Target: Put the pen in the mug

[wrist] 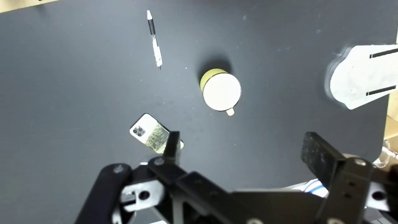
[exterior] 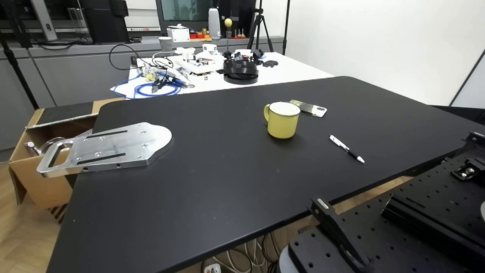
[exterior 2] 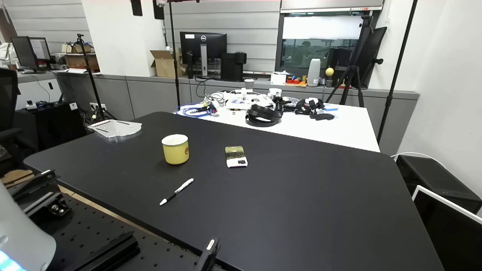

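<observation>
One yellow mug [exterior: 282, 123], one white-and-black pen [exterior: 347, 149], one phone [exterior: 308, 108] and one metal plate [exterior: 117, 145] make four objects on a single black worktop [exterior: 227, 197], each counted once in all three views. The plate shows two long slots [exterior: 107, 134], the mug one handle [wrist: 230, 112]; two jaws appear in the wrist view.

Wrist view: we record the gripper [wrist: 244, 150] at the lower edge, its two black fingers [wrist: 172, 147] spread wide, the dark pads [wrist: 317, 158] facing each other across the gap. Silver-coloured linkage plates [wrist: 154, 189] sit beside the finger bases; the nearest parts are blurred. In an exterior view we note a smooth white section of the arm [exterior 2: 22, 229], cut off by the left edge, with a blue-white light [exterior 2: 8, 261] low on it.
</observation>
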Controlling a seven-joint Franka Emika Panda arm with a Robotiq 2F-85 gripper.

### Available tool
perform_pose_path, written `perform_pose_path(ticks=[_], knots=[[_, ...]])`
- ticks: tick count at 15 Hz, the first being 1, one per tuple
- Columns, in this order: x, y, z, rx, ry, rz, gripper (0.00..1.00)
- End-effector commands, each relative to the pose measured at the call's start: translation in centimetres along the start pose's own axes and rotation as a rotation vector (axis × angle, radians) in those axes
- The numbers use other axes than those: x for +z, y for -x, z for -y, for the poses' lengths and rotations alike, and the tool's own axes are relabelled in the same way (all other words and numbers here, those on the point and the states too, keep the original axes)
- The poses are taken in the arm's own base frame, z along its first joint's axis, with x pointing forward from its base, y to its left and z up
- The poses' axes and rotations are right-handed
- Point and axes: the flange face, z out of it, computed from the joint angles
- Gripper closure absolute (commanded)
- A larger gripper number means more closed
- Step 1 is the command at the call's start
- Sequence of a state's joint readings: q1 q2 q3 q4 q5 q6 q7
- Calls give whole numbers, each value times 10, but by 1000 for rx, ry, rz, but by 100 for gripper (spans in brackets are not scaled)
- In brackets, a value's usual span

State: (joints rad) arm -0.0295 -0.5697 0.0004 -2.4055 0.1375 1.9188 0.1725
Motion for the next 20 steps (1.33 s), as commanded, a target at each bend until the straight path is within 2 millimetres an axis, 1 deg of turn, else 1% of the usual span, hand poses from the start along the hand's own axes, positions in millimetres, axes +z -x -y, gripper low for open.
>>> perform_pose_path(ticks=[1, 5, 7, 9, 12, 13, 14, 16, 20], knots=[[43, -7, -16, 29, 10, -8, 0], [103, -13, -39, 68, 59, -10, 0], [131, -17, -50, 54, 105, -21, 0], [154, -20, -59, 16, 157, -41, 0], [182, -21, -69, -4, 185, -20, 0], [189, -21, -72, -6, 192, 4, 0], [179, -19, -67, -6, 175, -8, 0], [191, -19, -69, -5, 180, 14, 0], [192, -19, -69, -5, 181, 18, 0]])
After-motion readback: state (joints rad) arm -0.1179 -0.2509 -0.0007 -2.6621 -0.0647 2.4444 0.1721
